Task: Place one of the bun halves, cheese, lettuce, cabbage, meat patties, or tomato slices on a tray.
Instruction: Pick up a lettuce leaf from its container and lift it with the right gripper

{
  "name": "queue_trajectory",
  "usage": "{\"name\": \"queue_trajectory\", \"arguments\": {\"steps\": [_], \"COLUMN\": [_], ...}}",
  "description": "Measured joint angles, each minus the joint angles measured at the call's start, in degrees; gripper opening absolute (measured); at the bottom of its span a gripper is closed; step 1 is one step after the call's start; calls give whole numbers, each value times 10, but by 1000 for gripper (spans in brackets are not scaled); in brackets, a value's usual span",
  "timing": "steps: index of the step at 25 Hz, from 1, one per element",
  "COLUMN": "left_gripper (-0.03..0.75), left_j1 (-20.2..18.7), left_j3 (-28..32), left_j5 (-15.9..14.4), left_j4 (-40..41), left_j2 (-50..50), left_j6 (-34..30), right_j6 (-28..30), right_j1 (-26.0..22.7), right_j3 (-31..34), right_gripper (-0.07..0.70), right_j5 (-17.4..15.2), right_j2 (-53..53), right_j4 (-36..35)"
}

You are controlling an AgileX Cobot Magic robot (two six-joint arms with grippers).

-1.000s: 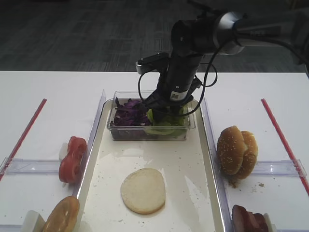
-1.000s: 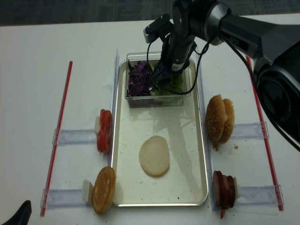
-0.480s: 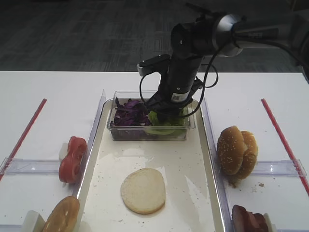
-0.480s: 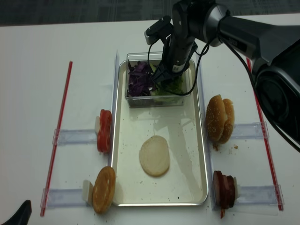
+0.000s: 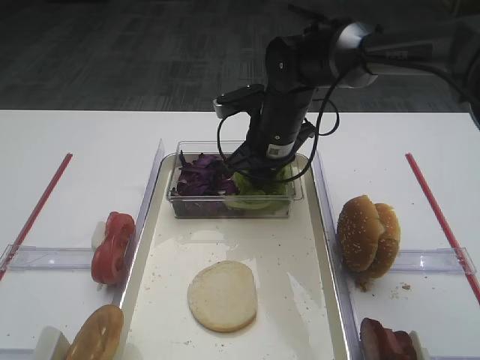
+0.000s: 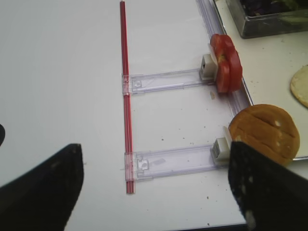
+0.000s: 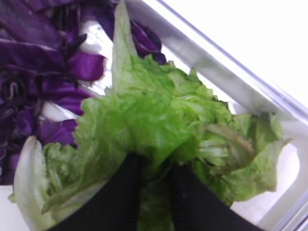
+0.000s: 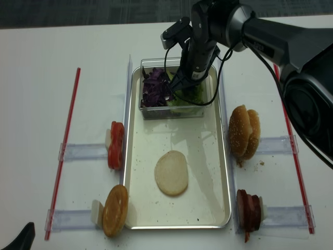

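My right pincer [image 7: 153,168] is down in the clear tub [image 5: 225,204] at the far end of the tray [image 5: 300,300], fingers [image 7: 122,195] pinched onto a fold of the lettuce [image 7: 163,120]. The lettuce sits in the tub just beside the cabbage [image 7: 33,72]. I judge the leaf very light, floppy, easy to tear or slip. I'd grip a bunched fold near the middle, not the frilly edge. My left pincer [image 6: 144,192] hangs over the table [image 6: 62,72], spread wide, empty.

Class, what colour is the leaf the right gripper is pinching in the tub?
Bright green: the lettuce, clearest in the right wrist view.
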State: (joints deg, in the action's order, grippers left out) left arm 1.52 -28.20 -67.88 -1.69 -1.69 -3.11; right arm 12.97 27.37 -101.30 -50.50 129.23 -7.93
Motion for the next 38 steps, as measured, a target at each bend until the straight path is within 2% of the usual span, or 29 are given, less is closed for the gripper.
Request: {"name": "queue_trajectory", "arguments": {"steps": [11,24,29,38], "left_gripper": [565,565,565,565], "left_j1": [0,0,0,0], "left_j3": [0,0,0,0], "left_j5": [0,0,0,0], "left_j4": [0,0,0,0], "left_j2": [0,0,0,0], "left_j6": [0,0,0,0], "right_j6": [-1,-3,-5,-13], "right_j1": [0,0,0,0], "right_j3": [0,0,-20,-80], "right_gripper": [60,48,48,47], "right_j5": [0,0,-23,-112], "right_j2": [0,0,0,0], "right_j4": [5,7,9,25]}}
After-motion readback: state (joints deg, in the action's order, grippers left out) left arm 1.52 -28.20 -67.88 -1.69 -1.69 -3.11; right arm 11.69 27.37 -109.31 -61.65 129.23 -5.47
